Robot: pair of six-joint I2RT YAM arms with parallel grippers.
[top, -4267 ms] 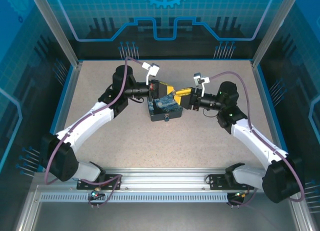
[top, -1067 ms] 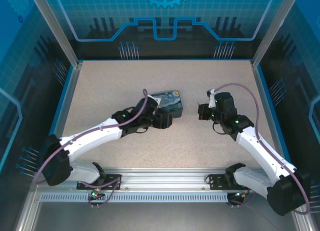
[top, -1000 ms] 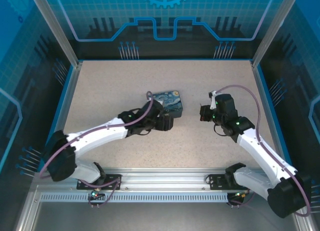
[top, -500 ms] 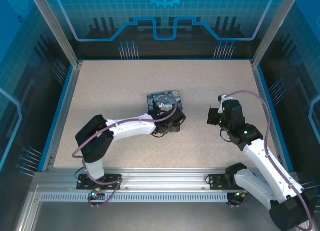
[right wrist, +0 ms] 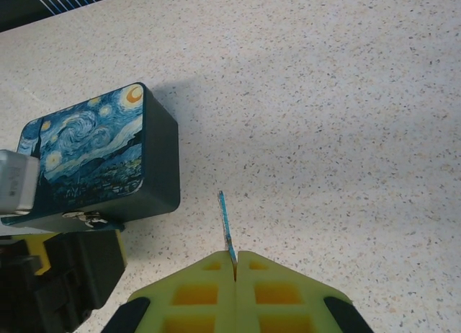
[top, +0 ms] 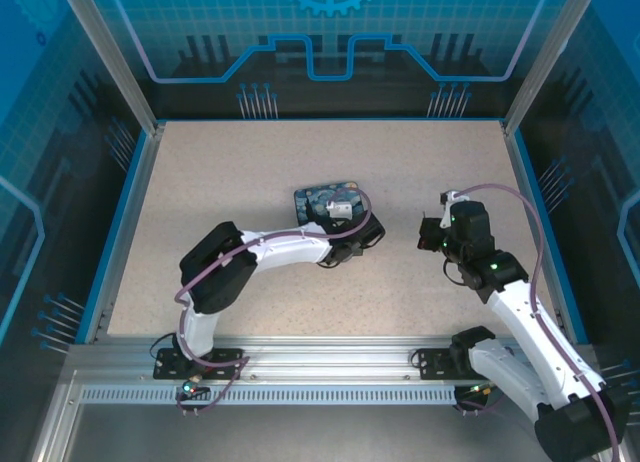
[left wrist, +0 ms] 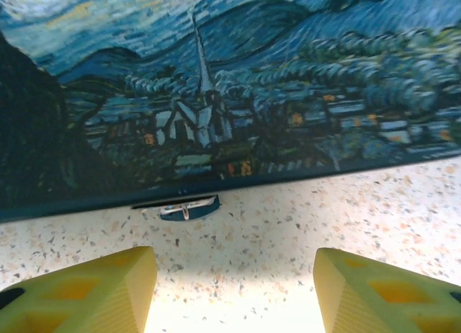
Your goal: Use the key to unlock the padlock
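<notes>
1. Left arm (top: 280, 252) bends right across the middle; left gripper (left wrist: 234, 290) sits low, fingers (left wrist: 79, 290) apart.
2. Right arm (top: 520, 307) reaches forward; right gripper (right wrist: 235, 259) is closed tight, pinching the key (right wrist: 226, 225).

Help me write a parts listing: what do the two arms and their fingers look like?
The left arm and right arm have white shells, black joints and a looping mauve cable each. Their fingers are yellow wedges with recessed pockets.

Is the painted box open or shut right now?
Shut. The painted box has its lid flat on the base, with no gap along the side. A small silvery fitting sits at its front edge.
</notes>
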